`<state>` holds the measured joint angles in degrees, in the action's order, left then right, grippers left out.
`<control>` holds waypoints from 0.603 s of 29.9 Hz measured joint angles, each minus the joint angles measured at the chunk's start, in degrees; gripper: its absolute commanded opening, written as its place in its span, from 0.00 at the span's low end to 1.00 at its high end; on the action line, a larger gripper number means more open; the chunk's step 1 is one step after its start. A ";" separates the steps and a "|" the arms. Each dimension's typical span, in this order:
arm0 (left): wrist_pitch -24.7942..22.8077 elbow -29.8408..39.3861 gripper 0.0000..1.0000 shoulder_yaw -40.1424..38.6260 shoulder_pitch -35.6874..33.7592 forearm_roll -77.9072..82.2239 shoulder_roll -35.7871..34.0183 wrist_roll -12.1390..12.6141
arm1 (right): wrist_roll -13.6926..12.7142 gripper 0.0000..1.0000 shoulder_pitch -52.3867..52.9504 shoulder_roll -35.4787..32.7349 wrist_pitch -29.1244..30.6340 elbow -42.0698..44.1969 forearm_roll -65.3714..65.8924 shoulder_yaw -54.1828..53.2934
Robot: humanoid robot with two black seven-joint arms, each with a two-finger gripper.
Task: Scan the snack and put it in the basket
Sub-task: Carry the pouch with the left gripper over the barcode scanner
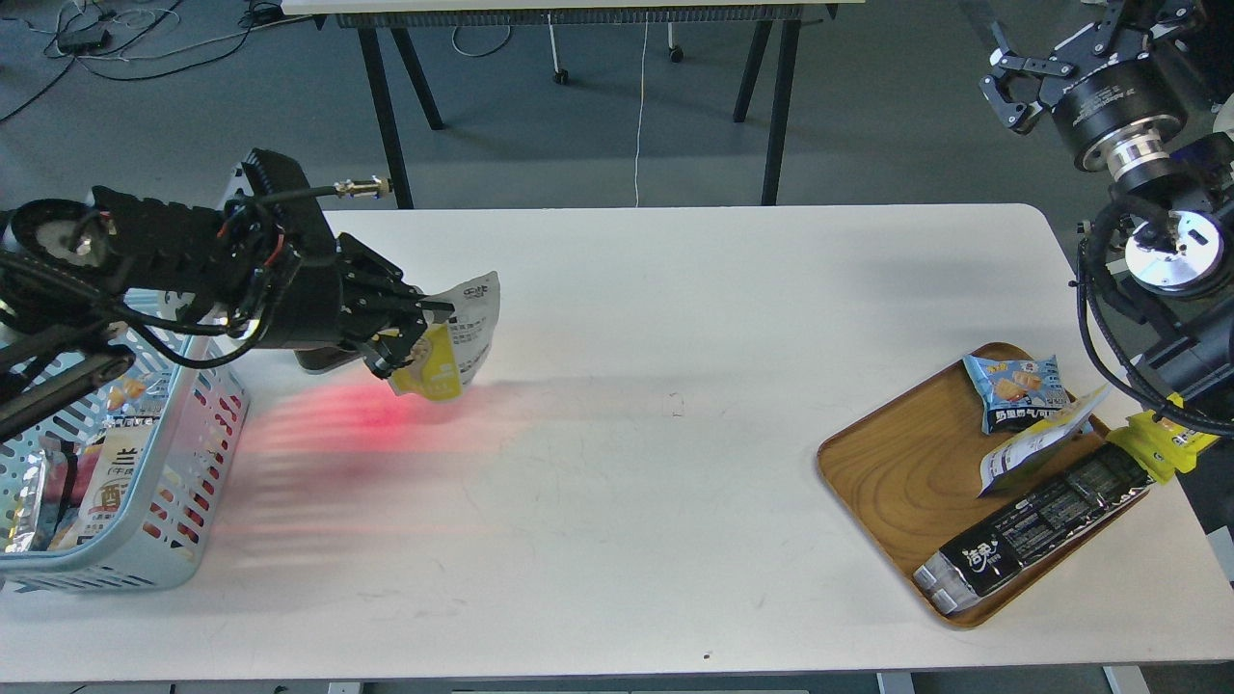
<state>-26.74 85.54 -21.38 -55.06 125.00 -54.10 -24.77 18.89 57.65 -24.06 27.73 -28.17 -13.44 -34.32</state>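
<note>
Presently our left gripper point(410, 337) is clamped on the snack pouch point(461, 339), holding it tilted in the air over the left part of the white table point(675, 434), just right of the light blue basket point(188, 453). Red scanner light falls in stripes on the tabletop beneath and on the basket's near wall.

Risks, as we judge them:
- The grip looks to be on the pouch's edge only; the film is slick and crumples, so it could slip or swing as we carry it left.
- The basket rim is close to our forearm; a low path might clip it and shove the basket.
- The basket already holds packets, so the pouch may land on top and tip out.

Materials: pouch is thin glossy film, yellow face, white-grey side with dark print, puckered where pinched. Basket is rigid slotted plastic with a rounded rim. Far right, a brown wooden tray point(897, 482), smooth-grained, holds a blue biscuit packet point(1017, 386) and a long black packet point(1041, 530).

Our right gripper point(1012, 82), raised at far right, has its fingers spread and holds nothing.
</note>
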 measured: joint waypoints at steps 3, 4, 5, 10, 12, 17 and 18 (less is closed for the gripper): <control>0.68 -1.09 0.00 0.30 0.10 0.00 -0.62 -0.02 | 0.00 0.99 0.50 -0.05 -0.09 -0.11 0.00 0.00; 0.77 -1.39 0.00 0.36 0.11 0.00 -0.70 -0.03 | 0.00 0.99 0.57 -0.09 -0.12 -0.20 0.00 0.01; 0.85 -1.75 0.00 0.42 0.14 0.00 -0.76 -0.03 | 0.00 0.99 0.62 -0.12 -0.18 -0.37 0.00 0.02; 0.89 -2.82 0.00 0.55 1.08 0.00 -0.93 -0.10 | 0.00 0.99 0.72 -0.39 -0.30 -1.03 0.00 0.04; 0.89 -2.90 0.00 0.55 1.40 0.00 -1.02 -0.10 | 0.00 0.99 0.80 -0.57 -0.31 -1.07 0.00 0.04; 0.90 -2.93 0.00 0.55 1.69 0.00 -1.54 -0.51 | 0.00 0.99 0.80 -0.63 -0.31 -1.06 0.00 0.04; 0.90 -2.93 0.00 0.53 1.70 0.00 -1.57 -0.84 | 0.00 0.99 0.80 -0.63 -0.31 -1.05 0.00 0.04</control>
<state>-25.84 82.61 -20.85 -53.36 125.00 -55.67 -25.62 18.89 58.46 -24.70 27.42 -29.22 -13.44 -34.27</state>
